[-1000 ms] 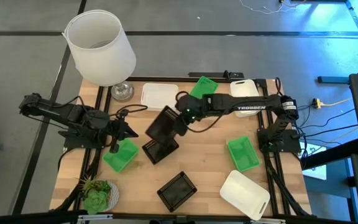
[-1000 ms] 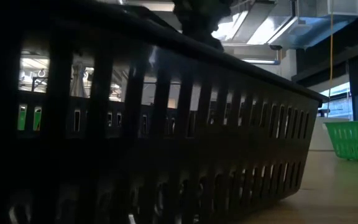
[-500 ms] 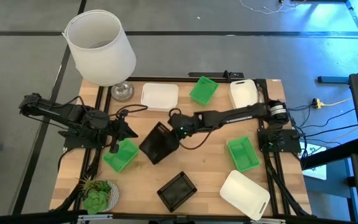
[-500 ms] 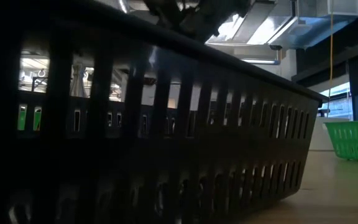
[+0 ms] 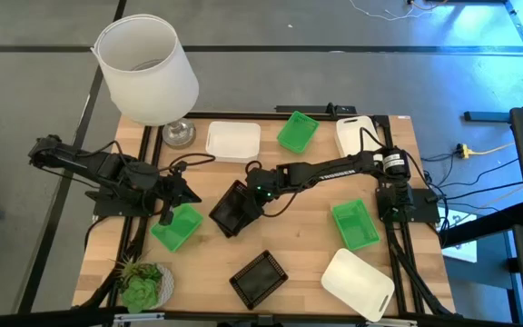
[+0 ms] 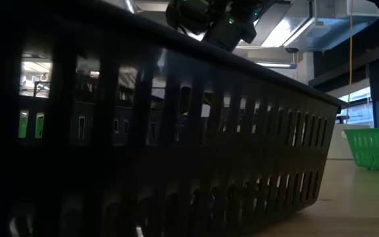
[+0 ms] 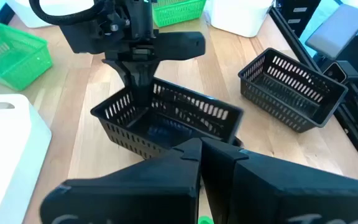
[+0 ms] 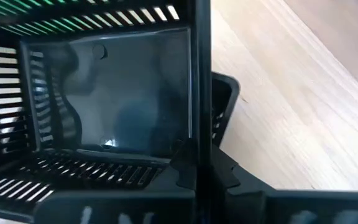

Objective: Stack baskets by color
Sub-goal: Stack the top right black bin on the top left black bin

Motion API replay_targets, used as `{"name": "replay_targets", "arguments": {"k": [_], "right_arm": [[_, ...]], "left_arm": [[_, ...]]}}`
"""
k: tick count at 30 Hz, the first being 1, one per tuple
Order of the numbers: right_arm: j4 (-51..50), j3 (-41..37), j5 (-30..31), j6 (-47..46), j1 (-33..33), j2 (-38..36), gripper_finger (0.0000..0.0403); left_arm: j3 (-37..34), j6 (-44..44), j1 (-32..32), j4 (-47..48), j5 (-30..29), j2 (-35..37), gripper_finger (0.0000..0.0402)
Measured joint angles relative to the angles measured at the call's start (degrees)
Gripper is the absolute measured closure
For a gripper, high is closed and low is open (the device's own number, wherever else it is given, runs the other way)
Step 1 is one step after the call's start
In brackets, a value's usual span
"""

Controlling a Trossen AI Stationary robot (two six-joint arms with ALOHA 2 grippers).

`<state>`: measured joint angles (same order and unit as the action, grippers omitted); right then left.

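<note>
Since a second ago, we see the right end effector [image 5: 246, 197] has carried its black basket [image 5: 232, 208] toward the front and lowered it into the second black basket at the desk's [image 5: 302, 250] middle; the two now read as one stack. Its fingers are pinched on the basket's wall. Our left end effector [image 5: 192, 194] waits closed and empty at the left edge, above a green basket [image 5: 176, 227]. A third black basket [image 5: 260, 278] sits near the front, apart.
</note>
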<state>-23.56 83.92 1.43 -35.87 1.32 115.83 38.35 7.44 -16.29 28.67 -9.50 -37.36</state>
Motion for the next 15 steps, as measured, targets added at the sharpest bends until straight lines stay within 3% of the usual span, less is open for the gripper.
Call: {"name": "replay_targets", "arguments": {"k": [15], "right_arm": [[-8.7, 0.2, 2.2, -4.2, -0.3, -0.2, 0.0403]], "left_arm": [[0.0, 0.0, 0.0, 0.0, -0.5, 0.0, 0.0401]]}}
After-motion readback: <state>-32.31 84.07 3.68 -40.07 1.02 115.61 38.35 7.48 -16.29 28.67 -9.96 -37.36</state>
